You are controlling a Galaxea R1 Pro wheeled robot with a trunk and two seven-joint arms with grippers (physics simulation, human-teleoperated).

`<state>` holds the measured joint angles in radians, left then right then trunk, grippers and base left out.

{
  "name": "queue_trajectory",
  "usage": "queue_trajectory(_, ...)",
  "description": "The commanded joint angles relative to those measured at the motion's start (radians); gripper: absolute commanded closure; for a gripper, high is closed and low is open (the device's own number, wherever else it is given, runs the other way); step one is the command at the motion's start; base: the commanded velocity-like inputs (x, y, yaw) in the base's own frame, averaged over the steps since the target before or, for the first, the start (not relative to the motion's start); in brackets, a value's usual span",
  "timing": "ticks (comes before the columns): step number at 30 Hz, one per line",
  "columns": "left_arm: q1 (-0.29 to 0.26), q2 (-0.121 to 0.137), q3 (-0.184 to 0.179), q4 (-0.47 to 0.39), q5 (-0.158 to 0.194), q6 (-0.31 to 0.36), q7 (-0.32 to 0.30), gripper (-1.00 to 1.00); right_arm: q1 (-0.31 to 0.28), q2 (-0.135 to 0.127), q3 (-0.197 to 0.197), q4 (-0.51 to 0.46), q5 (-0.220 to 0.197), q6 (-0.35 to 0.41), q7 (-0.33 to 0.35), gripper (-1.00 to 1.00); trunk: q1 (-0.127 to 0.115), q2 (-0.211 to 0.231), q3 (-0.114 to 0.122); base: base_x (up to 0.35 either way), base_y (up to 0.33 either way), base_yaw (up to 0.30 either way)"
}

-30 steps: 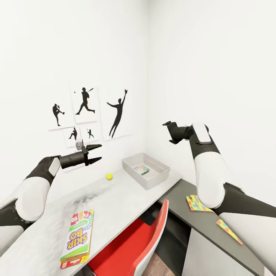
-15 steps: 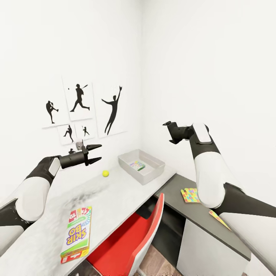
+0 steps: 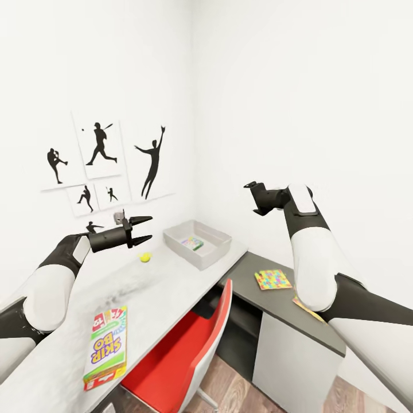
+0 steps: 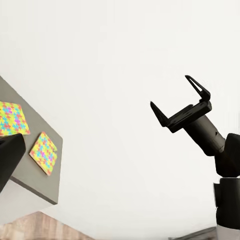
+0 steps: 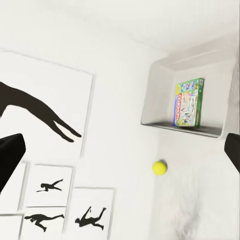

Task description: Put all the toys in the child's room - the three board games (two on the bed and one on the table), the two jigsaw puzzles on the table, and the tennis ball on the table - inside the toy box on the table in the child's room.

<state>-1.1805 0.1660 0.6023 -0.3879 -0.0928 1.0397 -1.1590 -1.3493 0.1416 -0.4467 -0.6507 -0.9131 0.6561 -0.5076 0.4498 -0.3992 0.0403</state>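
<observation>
Standing off the bench (image 3: 172, 287) between grabs, both hands, left (image 3: 139, 228) and right (image 4: 181, 103), gape empty; box (image 3: 198, 244) holds one game (image 3: 193, 243), so ball (image 3: 145, 257), Skip-Bo (image 3: 106, 347) or puzzles (image 3: 273, 279) likely come next.

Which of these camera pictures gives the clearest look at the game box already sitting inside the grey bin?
The right wrist view: the green-edged game box lies large in the toy box, its printed cover plain to see. The head view shows it as a small colourful patch in the bin.
</observation>
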Motion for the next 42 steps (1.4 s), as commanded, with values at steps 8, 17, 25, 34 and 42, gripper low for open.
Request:
queue_trajectory(8, -0.001, -0.002, 0.005, 0.000, -0.010, 0.008, -0.007, -1.00, 0.000, 0.001, -0.004, -0.001, -0.011, 0.002, -0.009, -1.00, 0.000, -0.001, -0.001, -0.038, 0.019, -0.275)
queue_trajectory(17, -0.001, -0.002, 0.004, 0.000, -0.010, 0.008, -0.007, -1.00, 0.002, 0.001, -0.004, -0.001, -0.012, 0.003, -0.009, -1.00, 0.000, -0.001, -0.001, -0.087, 0.001, -0.277)
queue_trajectory(25, -0.001, -0.002, 0.005, 0.000, -0.010, 0.007, -0.007, -1.00, 0.002, 0.000, -0.004, -0.001, -0.012, 0.005, -0.009, -1.00, 0.000, -0.001, -0.001, -0.111, 0.005, -0.277)
queue_trajectory(34, -0.001, -0.002, 0.004, 0.000, -0.010, 0.007, -0.007, -1.00, 0.004, 0.000, -0.006, -0.001, -0.012, 0.005, -0.009, -1.00, 0.000, -0.001, -0.001, -0.108, 0.018, -0.278)
queue_trajectory(42, -0.001, -0.002, 0.004, 0.000, -0.010, 0.006, -0.007, -1.00, 0.004, 0.000, -0.006, 0.001, -0.011, 0.005, -0.009, -1.00, 0.000, -0.001, -0.001, -0.023, 0.002, -0.278)
